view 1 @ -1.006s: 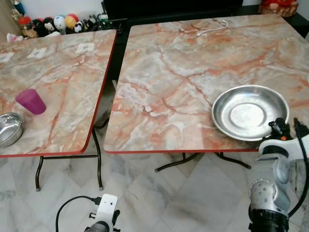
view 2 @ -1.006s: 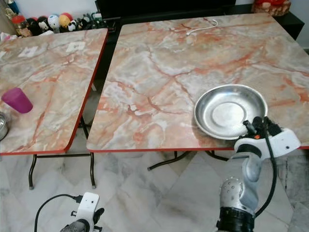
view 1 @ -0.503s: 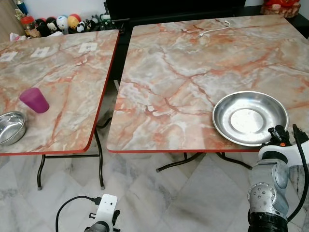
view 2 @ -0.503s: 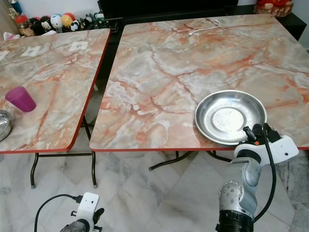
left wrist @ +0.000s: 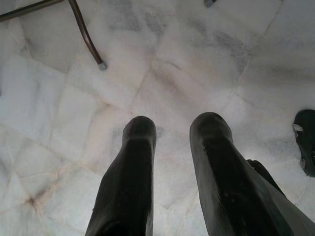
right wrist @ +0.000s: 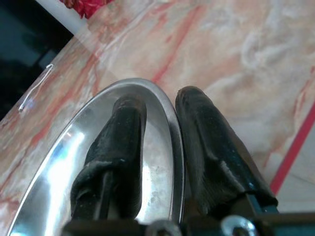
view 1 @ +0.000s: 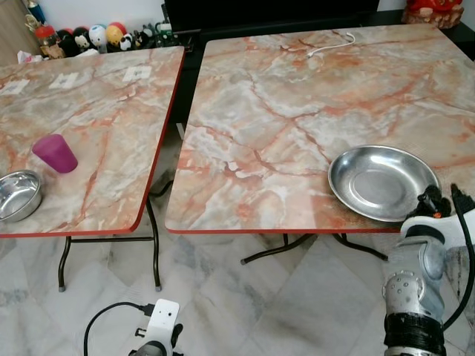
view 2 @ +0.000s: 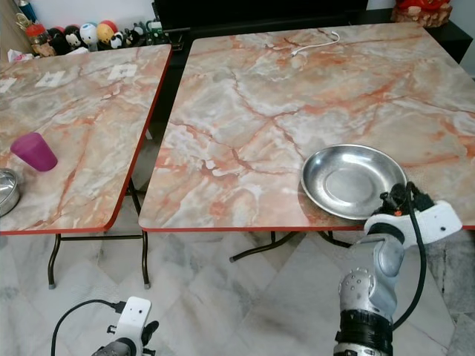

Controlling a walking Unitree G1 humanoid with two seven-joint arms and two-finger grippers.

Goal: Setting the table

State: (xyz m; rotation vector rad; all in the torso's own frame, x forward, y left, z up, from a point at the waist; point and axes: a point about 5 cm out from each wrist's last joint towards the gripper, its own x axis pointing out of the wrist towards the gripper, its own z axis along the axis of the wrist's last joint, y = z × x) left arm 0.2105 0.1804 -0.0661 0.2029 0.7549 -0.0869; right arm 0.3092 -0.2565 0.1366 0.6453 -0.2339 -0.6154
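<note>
Right tool (right wrist: 160, 105) straddles steel plate (view 1: 382, 182) rim.

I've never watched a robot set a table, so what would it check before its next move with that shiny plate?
1. Right gripper astride the steel plate's rim, one finger inside, one outside: ok.
2. Grip firm: no, fingers open.
3. Plate on the right table, near its front edge: ok.
4. Purple cup and small steel bowl on the left table, away from the plate: ok.
5. Left gripper open, idle over the floor: ok.
</note>
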